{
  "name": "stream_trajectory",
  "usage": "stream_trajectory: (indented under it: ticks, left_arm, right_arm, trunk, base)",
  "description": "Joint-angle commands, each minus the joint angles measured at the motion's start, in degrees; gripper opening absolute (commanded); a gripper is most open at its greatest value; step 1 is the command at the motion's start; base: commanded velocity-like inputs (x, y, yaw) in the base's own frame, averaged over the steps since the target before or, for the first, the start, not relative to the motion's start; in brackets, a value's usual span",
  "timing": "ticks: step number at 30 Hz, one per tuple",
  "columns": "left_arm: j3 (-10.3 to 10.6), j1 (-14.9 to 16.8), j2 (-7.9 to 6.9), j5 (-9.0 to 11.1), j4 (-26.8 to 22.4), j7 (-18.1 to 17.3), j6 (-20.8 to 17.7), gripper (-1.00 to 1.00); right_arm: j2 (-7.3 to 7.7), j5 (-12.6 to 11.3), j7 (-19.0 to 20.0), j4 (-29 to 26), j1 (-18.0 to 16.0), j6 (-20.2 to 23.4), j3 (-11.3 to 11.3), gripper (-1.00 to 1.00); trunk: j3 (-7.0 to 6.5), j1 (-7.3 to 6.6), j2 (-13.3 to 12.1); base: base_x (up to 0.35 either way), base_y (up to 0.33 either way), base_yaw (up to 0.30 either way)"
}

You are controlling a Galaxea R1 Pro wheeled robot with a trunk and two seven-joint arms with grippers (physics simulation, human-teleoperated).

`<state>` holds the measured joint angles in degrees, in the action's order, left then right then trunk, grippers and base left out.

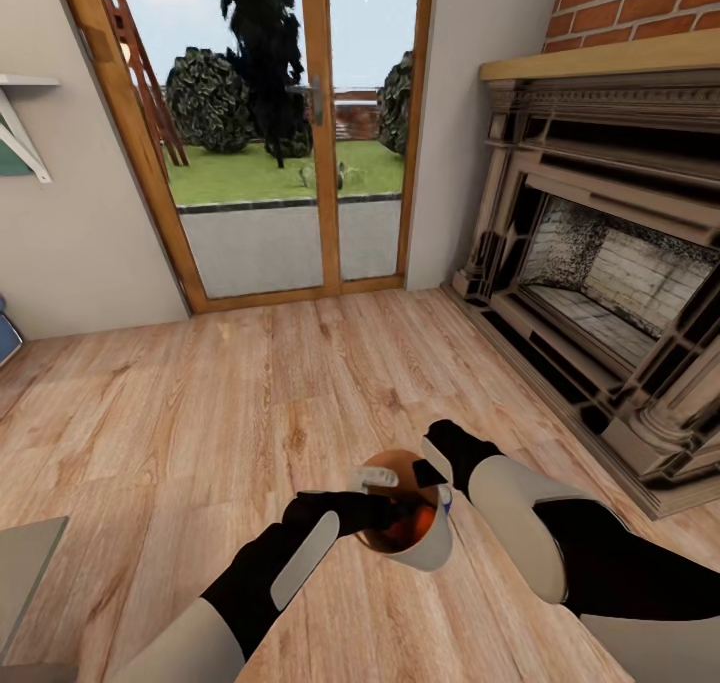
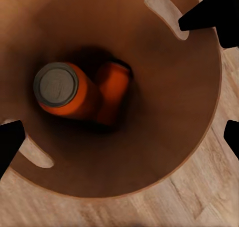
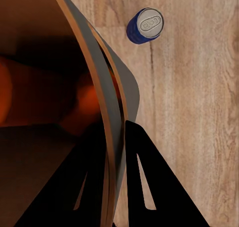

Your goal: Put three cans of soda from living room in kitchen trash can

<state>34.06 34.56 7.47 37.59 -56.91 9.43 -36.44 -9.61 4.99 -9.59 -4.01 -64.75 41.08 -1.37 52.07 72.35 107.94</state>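
Right gripper [image 3: 115,137]: fingers clamped on trash can wall [image 3: 102,87].
Left gripper [image 2: 119,77]: spread wide, empty, above the bin's mouth.
Orange cans [image 2: 79,92]: two inside.
Blue can [image 3: 145,25]: upright on floor [image 1: 200,393], beyond the right gripper, which is nearer.

No text, label, brand or number can be read anywhere; the 2 orange cans [image 2: 74,95] and the blue can [image 3: 145,25] carry no legible print.

Both arms reach low to the bin [image 1: 425,548] — right gripper [image 3: 115,137] pinches its rim, left gripper [image 1: 385,483] hovers spread above its mouth.
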Motion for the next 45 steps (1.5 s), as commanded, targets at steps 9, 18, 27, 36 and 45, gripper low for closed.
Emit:
stream_trajectory:
  ticks: [9,18,27,36,45]
  left_arm:
    - [-0.4,-0.1,-0.33,0.2,-5.2,0.0,-1.6,1.00]
    - [-0.7,0.0,-1.46,0.2,-6.7,0.1,-2.5,1.00]
    - [-1.0,0.0,-3.17,0.3,-6.8,0.0,-2.7,1.00]
    - [-1.0,0.0,-5.18,0.4,-6.7,-0.3,-2.7,1.00]
    - [-1.0,0.0,-5.88,0.2,-6.2,-0.3,-2.7,1.00]
  right_arm:
    - [2.02,-0.2,0.4,-0.6,-0.1,0.1,0.2,-1.00]
    - [5.57,-0.3,1.0,-0.8,-0.1,0.5,3.6,-1.00]
    - [10.14,-0.2,9.6,-0.9,-0.1,1.1,5.8,-1.00]
    - [13.23,0.0,16.1,-0.8,-0.1,1.3,5.9,-1.00]
    - [15.29,0.5,22.4,-0.9,-0.1,1.3,5.3,-1.00]
  trunk:
    - [-0.01,0.00,0.0]
    - [-0.01,0.00,0.0]
    - [-0.01,0.00,0.0]
    - [-0.01,0.00,0.0]
    - [-0.01,0.00,0.0]
  base:
    - [0.000,0.000,0.000]
    - [0.000,0.000,0.000]
    - [0.000,0.000,0.000]
    - [0.000,0.000,0.000]
    - [0.000,0.000,0.000]
